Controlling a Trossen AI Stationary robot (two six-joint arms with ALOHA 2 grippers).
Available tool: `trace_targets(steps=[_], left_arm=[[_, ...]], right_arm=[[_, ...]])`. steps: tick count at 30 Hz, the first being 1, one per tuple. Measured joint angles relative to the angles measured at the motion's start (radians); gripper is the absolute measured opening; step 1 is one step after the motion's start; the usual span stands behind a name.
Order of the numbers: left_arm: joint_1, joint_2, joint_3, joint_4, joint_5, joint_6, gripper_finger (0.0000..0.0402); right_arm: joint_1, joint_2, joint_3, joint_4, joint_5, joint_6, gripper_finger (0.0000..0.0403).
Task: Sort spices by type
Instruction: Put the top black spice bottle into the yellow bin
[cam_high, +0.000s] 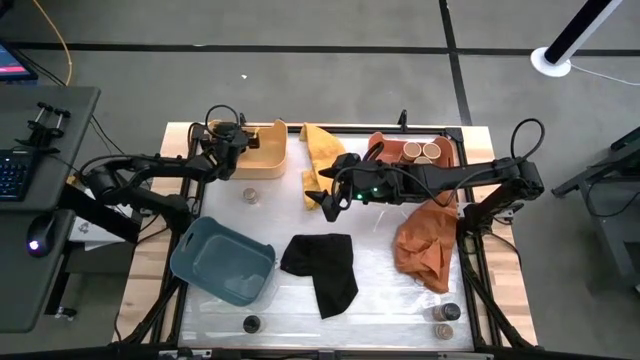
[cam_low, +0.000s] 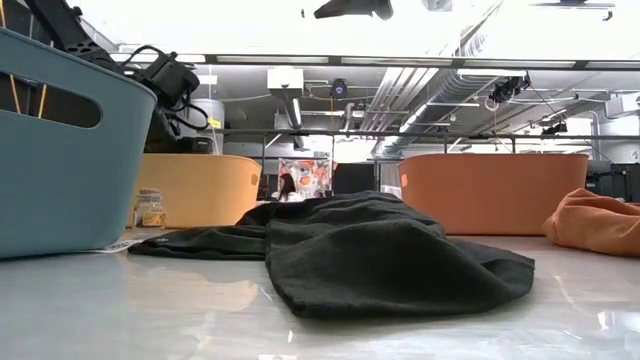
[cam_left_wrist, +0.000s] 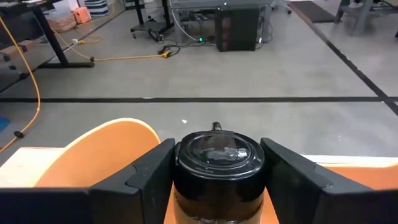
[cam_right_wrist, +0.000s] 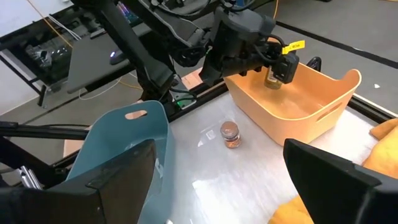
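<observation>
My left gripper (cam_high: 236, 140) reaches over the yellow tray (cam_high: 268, 158) at the far left, its fingers on either side of a black-lidded spice jar (cam_left_wrist: 217, 168), which also shows low inside that tray (cam_right_wrist: 272, 79). My right gripper (cam_high: 325, 200) hangs open above the middle of the table, holding nothing. A tan-lidded jar (cam_high: 250, 195) stands on the table just in front of the yellow tray. Three tan-lidded jars (cam_high: 422, 151) stand in the coral tray (cam_high: 455, 150). A dark-lidded jar (cam_high: 252, 323) and two more jars (cam_high: 446, 320) stand near the front edge. My left gripper has the black-lidded jar between its two fingers, which lie against the opposite sides of the jar's lid (cam_left_wrist: 180, 180). The fingers come nearly level from the table's front, slanting a little down. The jar stands upright inside the yellow tray; whether its base rests on the tray floor I cannot tell.
A blue tray (cam_high: 222, 262) lies at the front left. A black cloth (cam_high: 322, 268) lies in the middle, a rust-orange cloth (cam_high: 425, 245) at the right and a yellow cloth (cam_high: 320, 160) between the yellow and coral trays.
</observation>
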Motion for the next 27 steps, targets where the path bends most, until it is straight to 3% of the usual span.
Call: trace_targets(steps=[27], left_arm=[[-0.003, -0.001, 0.0, -0.016, 0.082, 0.0, 0.0213]], right_arm=[[0.0, 0.0, 0.0, 0.0, 0.0, -0.011, 0.0348]])
